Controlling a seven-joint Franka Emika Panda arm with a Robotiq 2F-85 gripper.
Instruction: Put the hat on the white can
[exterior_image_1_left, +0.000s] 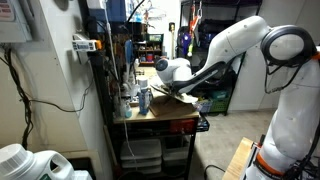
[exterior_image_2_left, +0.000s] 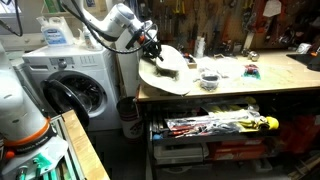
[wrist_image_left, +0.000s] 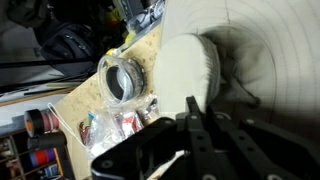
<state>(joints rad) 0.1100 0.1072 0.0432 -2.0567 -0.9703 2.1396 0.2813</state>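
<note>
The tan cloth hat (exterior_image_2_left: 168, 70) is held tilted over the near-left end of the workbench (exterior_image_2_left: 250, 85), its brim hanging past the edge. It also shows in an exterior view (exterior_image_1_left: 178, 96). My gripper (exterior_image_2_left: 152, 46) is shut on the hat from above. In the wrist view the pale crown (wrist_image_left: 188, 68) and ribbed brim (wrist_image_left: 270, 40) fill the right side, with the dark fingers (wrist_image_left: 200, 125) closed at the crown. A small white can with a bluish mark (exterior_image_1_left: 145, 99) stands on the bench just beside the hat. The can is hidden in the wrist view.
A clear round ring-shaped container (wrist_image_left: 122, 78) and red-and-white packets (wrist_image_left: 112, 125) lie on the bench beside the hat. Slim clear bottles (exterior_image_1_left: 128, 88) stand at the back. A washing machine (exterior_image_2_left: 70, 85) stands next to the bench. A tool shelf (exterior_image_2_left: 215, 125) sits below.
</note>
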